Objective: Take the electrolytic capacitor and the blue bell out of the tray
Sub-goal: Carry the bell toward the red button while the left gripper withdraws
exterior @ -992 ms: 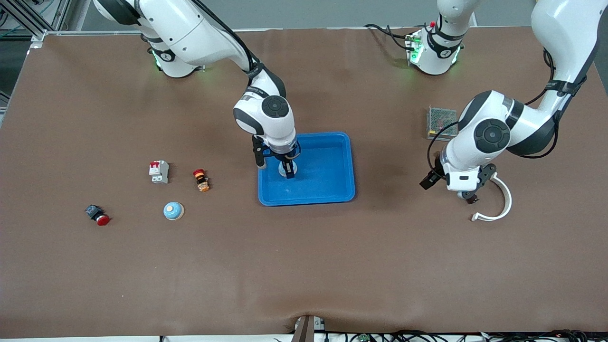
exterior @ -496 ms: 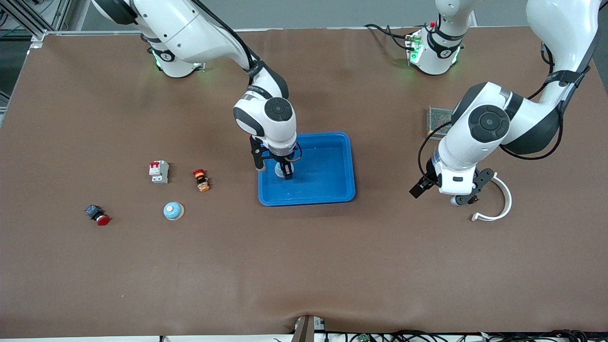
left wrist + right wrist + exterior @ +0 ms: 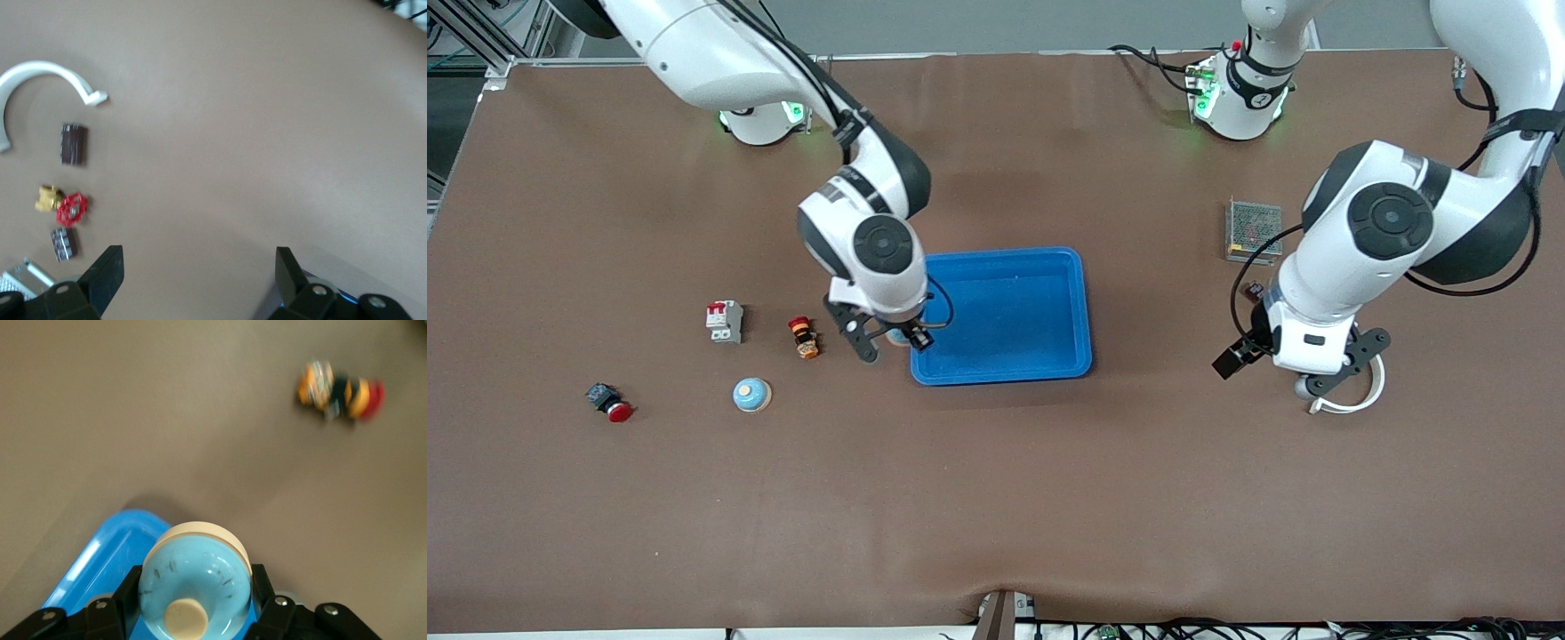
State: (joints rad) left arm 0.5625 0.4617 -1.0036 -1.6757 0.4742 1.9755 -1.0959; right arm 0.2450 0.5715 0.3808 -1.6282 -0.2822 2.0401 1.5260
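My right gripper [image 3: 889, 338] is shut on a light blue bell [image 3: 193, 577] with a cream button. It holds the bell [image 3: 895, 335] in the air over the edge of the blue tray [image 3: 1040, 356] at the right arm's end. A second, similar bell [image 3: 751, 394] sits on the table toward the right arm's end. The capacitor [image 3: 73, 143], a brown cylinder, lies beside a white curved piece [image 3: 40, 70]. My left gripper [image 3: 197, 273] is open and empty above bare table close to it. In the front view the left gripper [image 3: 1312, 384] hides the capacitor.
A brass valve with a red handle [image 3: 63, 203], a small dark part [image 3: 63, 243] and a mesh box [image 3: 1254, 229] lie near the left arm. A red-and-white breaker [image 3: 725, 320], an orange-and-red button [image 3: 803, 337] and a red push button [image 3: 610, 403] lie near the second bell.
My right gripper has carried the bell from over the tray's floor toward the right arm's end, to above the tray's edge. The left arm has shifted slightly over the white curved piece.
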